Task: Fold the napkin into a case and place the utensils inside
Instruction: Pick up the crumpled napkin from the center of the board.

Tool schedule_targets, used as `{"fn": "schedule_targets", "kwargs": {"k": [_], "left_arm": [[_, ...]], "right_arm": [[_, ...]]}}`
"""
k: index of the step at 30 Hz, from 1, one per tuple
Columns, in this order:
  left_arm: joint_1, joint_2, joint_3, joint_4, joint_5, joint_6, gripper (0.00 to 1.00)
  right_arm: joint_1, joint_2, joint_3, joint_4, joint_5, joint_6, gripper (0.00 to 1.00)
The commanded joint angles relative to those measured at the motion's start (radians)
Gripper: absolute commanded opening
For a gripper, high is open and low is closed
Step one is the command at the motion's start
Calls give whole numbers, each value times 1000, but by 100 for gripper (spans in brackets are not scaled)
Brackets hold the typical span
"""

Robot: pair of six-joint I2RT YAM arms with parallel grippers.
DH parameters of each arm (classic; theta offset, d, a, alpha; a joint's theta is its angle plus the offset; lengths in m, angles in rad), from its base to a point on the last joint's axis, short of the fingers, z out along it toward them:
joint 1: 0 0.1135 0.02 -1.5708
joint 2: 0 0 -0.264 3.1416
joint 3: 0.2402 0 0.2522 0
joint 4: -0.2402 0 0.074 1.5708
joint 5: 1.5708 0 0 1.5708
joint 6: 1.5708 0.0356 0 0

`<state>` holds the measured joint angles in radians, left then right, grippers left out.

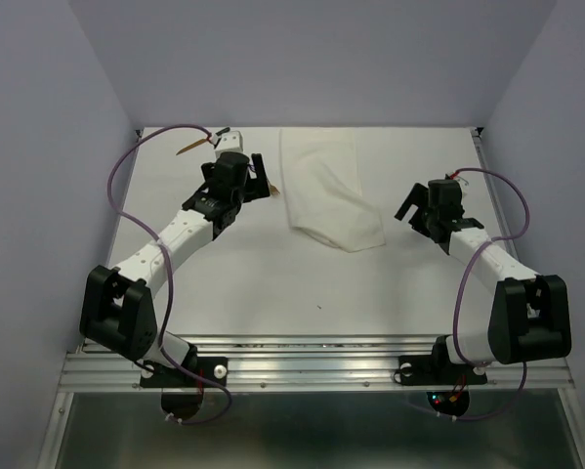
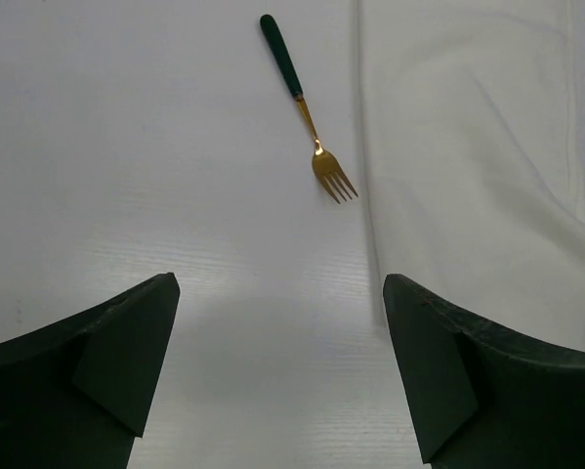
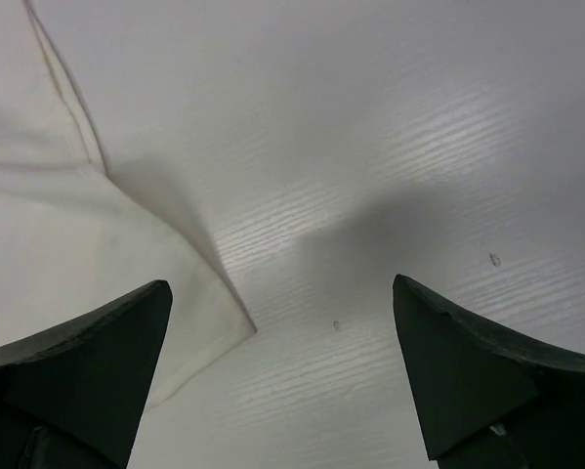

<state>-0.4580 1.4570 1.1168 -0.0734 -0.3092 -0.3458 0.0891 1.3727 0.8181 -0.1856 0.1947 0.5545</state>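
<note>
The white napkin (image 1: 326, 191) lies folded into a long strip at the far middle of the table, its near end skewed right. A utensil, a fork (image 2: 307, 107) with a dark green handle and a golden head, lies just left of the napkin (image 2: 468, 147). From above it shows as a brown sliver (image 1: 273, 191) beside my left gripper (image 1: 256, 176). That gripper (image 2: 282, 293) hangs open over bare table, short of the fork. A second brown utensil (image 1: 190, 149) lies at the far left. My right gripper (image 1: 417, 210) stands open and empty right of the napkin's corner (image 3: 229, 322).
Purple cables (image 1: 126, 186) loop along both arms. Pale walls close the table (image 1: 272, 283) in on the left, right and far sides. A metal rail (image 1: 312, 357) runs along the near edge by the arm bases.
</note>
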Motion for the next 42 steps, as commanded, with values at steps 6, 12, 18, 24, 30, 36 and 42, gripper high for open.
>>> {"fn": "schedule_targets", "kwargs": {"k": [6, 12, 18, 24, 30, 36, 42], "left_arm": [[-4, -28, 24, 2, -48, -58, 99], [-5, 31, 81, -68, -13, -38, 95], [-5, 75, 98, -92, 19, -48, 86], [-5, 131, 136, -124, 47, -62, 86], [-5, 157, 153, -149, 67, -65, 86], [-5, 151, 152, -158, 67, -64, 86], [-5, 138, 166, -177, 67, -61, 86]], "right_arm": [[4, -24, 10, 46, 55, 42, 100], [4, -23, -16, 81, -35, 30, 100], [4, 31, -48, 124, -187, -16, 92], [103, 158, -19, 109, -227, -36, 84], [136, 247, -31, 170, -225, -18, 70], [156, 293, -17, 173, -216, -11, 33], [176, 244, 10, 164, -210, -2, 1]]}}
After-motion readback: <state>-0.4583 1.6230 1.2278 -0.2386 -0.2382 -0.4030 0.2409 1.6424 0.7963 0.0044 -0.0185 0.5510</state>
